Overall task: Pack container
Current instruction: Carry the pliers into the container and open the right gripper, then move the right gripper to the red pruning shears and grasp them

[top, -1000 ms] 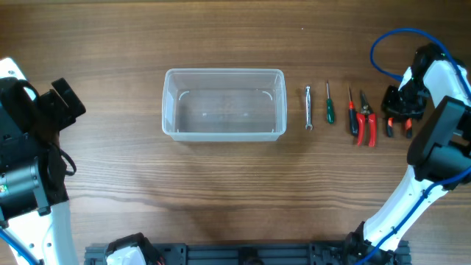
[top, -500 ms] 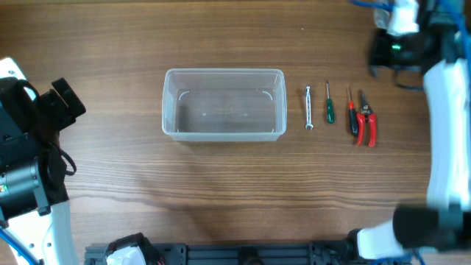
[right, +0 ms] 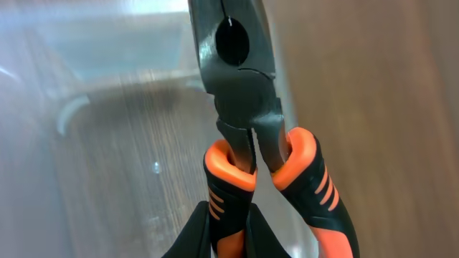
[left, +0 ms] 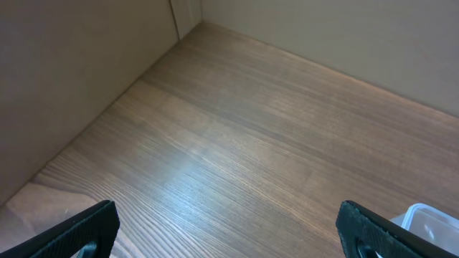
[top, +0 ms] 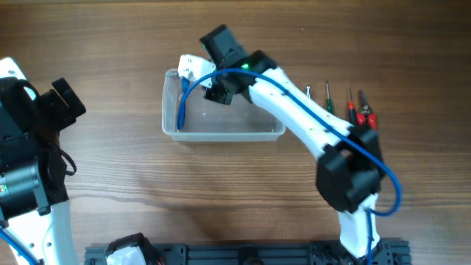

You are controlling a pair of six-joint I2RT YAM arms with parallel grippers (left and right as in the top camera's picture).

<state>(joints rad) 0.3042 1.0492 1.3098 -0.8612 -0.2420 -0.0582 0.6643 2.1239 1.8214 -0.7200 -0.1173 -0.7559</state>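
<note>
The clear plastic container (top: 171, 118) stands at the table's middle; its corner shows in the left wrist view (left: 432, 217). My right gripper (top: 220, 91) reaches over the container's back half. In the right wrist view it (right: 231, 231) is shut on one handle of black pliers with orange grips (right: 244, 107), held jaws-forward above the container's clear wall and floor (right: 107, 122). My left gripper (top: 65, 103) is at the far left, open and empty (left: 229, 236) over bare wood.
To the right of the container lie a small wrench (top: 307, 90), a green-handled screwdriver (top: 329, 101) and two red-handled hand tools (top: 362, 114), partly covered by my right arm. The wooden table edge and a wall show in the left wrist view.
My right arm has lifted the orange-grip pliers from the far right end of the tool row and swung left over the container. The left arm has not moved.
</note>
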